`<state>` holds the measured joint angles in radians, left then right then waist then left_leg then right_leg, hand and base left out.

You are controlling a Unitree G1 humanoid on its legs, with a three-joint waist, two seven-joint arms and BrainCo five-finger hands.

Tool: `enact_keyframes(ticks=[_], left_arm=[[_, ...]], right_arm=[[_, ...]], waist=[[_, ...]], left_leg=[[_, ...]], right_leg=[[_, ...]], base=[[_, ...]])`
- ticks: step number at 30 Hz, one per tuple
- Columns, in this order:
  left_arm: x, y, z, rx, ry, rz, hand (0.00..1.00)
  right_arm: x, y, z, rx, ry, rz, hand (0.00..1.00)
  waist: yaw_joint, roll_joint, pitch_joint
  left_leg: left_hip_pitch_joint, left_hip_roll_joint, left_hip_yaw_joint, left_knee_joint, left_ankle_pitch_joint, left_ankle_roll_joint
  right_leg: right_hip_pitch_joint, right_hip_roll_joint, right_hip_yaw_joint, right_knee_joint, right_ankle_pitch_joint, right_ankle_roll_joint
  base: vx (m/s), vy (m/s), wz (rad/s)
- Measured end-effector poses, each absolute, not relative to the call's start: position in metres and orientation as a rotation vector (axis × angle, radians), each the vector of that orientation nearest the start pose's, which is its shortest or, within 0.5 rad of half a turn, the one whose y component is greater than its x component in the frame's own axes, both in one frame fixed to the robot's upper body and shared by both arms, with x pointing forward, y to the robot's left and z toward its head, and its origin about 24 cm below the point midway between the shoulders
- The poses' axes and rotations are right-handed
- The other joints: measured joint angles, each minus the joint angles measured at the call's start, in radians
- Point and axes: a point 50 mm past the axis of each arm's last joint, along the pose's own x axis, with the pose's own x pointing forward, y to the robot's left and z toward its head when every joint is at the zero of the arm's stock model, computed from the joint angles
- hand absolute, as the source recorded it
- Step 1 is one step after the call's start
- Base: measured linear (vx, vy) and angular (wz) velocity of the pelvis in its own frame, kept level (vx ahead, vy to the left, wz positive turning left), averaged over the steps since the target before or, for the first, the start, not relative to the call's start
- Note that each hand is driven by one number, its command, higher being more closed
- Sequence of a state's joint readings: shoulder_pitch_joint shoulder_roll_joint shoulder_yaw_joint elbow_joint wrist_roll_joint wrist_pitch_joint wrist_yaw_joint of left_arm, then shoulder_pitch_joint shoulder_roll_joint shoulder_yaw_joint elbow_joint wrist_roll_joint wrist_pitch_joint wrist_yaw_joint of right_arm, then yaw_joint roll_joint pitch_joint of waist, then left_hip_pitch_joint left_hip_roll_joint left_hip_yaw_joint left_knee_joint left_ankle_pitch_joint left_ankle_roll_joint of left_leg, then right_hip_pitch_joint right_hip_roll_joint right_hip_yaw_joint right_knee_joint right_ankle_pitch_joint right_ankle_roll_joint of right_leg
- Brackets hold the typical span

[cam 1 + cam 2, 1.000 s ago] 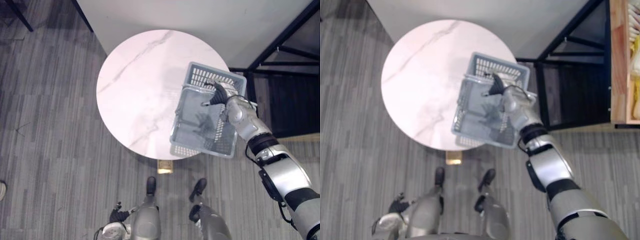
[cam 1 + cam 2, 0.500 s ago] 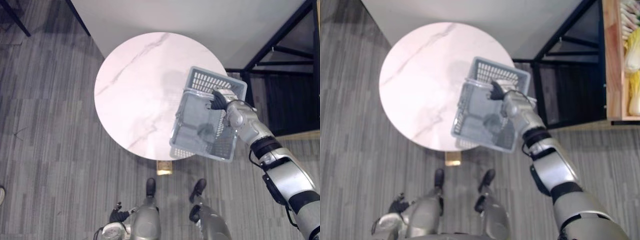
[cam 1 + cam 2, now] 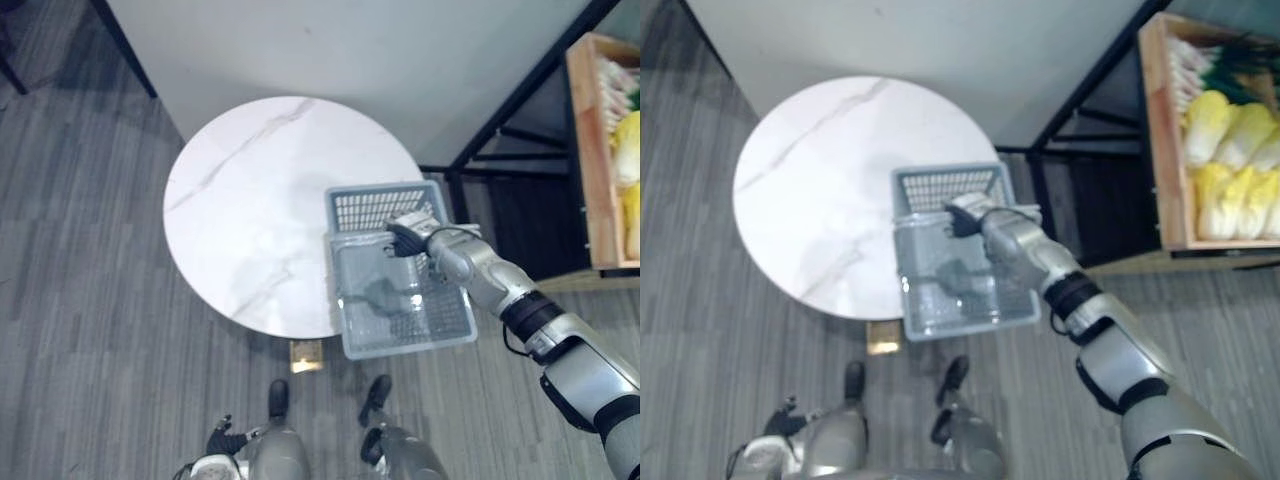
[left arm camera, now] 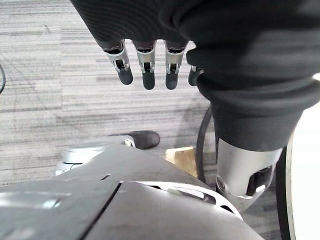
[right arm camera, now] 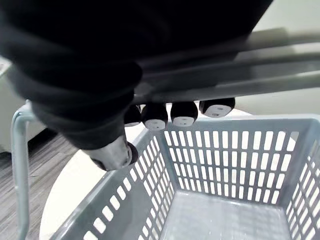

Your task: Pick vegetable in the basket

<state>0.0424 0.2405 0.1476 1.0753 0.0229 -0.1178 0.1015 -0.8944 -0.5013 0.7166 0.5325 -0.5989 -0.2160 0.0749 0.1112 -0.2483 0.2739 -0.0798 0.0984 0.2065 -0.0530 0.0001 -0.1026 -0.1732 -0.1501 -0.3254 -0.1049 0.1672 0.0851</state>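
While the right hand [image 3: 406, 236] has its fingers curled round the handle [image 5: 260, 85] of the grey plastic basket [image 3: 410, 345], the basket hangs empty over the near right edge of the round marble table [image 3: 250, 200], much of it past the rim. Whether its bottom touches the table cannot be told. The vegetables are well apart from it: pale yellow cabbages [image 3: 1230, 150] lie packed side by side along the near wall of a wooden crate [image 3: 1160, 130] on the robot's right, with whitish stalks with green tops [image 3: 1188, 62] toward its far corner. The left hand [image 4: 145, 65] hangs low over the floor, fingers straight, holding nothing.

A cabbage head looks fairly heavy for one hand. It is probably firm at the core yet leafy and easily bruised outside, and smooth enough to slip. It is likely best taken round its thick middle with fingers and thumb spread wide, not by the loose leaf tips, which would probably tear. The basket itself seems light and stiff.
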Motion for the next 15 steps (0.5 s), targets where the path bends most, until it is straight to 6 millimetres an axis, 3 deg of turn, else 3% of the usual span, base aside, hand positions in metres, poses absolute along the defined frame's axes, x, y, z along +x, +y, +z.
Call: enact_keyframes(ticks=[5, 11, 15], left_arm=[[0.094, 0.266, -0.145, 0.216, 1.034, 0.349, 0.00], [0.084, 0.263, -0.149, 0.233, 1.078, 0.315, 0.00], [0.080, 0.258, -0.152, 0.240, 1.099, 0.274, 0.00]], right_arm=[[0.342, -0.085, 0.137, -1.492, -0.532, 0.764, 1.00], [0.324, -0.097, 0.113, -1.494, -0.476, 0.897, 1.00], [0.316, -0.116, 0.096, -1.514, -0.399, 0.933, 1.00]], waist=[[-0.023, 0.012, -0.087], [-0.028, 0.033, -0.135], [-0.028, 0.062, -0.161]], left_leg=[[0.017, 0.006, 0.017, 0.000, -0.003, 0.000], [0.047, 0.019, 0.040, 0.003, -0.020, 0.003], [0.048, 0.023, 0.042, 0.003, -0.020, 0.002]], right_leg=[[0.009, 0.009, 0.018, 0.000, 0.000, 0.000], [0.021, 0.018, 0.056, 0.000, 0.003, -0.004], [0.020, 0.025, 0.058, 0.000, 0.003, -0.004]], base=[[0.03, -0.012, -0.12], [-0.02, -0.010, -0.16], [0.01, -0.007, -0.02]])
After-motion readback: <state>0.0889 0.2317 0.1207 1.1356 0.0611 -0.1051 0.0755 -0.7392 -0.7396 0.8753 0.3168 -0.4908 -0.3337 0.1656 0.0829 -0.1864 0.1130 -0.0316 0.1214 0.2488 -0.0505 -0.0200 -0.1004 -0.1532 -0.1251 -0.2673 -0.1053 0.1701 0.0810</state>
